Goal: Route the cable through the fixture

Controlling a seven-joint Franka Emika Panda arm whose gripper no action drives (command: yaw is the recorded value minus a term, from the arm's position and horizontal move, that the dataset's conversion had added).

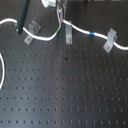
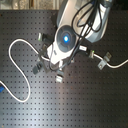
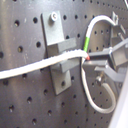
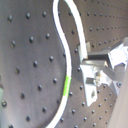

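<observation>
The white cable (image 1: 47, 37) runs across the black pegboard from the first exterior view's left. It rises near its green mark (image 1: 59, 30) to my gripper (image 1: 61, 11) at the top edge. It then goes on past the blue band (image 1: 91, 34) to the right. The fixture (image 1: 67, 34), a narrow upright grey clip, stands just below the gripper. In the first wrist view the cable (image 3: 30, 69) lies across the fixture (image 3: 60, 55), and my gripper (image 3: 93, 63) is shut on the cable right beside it. In the second exterior view my arm hides the fixture.
A squat grey bracket (image 1: 33, 29) stands at the first exterior view's left and a slanted one (image 1: 110, 40) at its right, both along the cable. A dark post (image 1: 22, 17) leans in at the upper left. A slack cable loop (image 2: 22, 70) lies on the second exterior view's left.
</observation>
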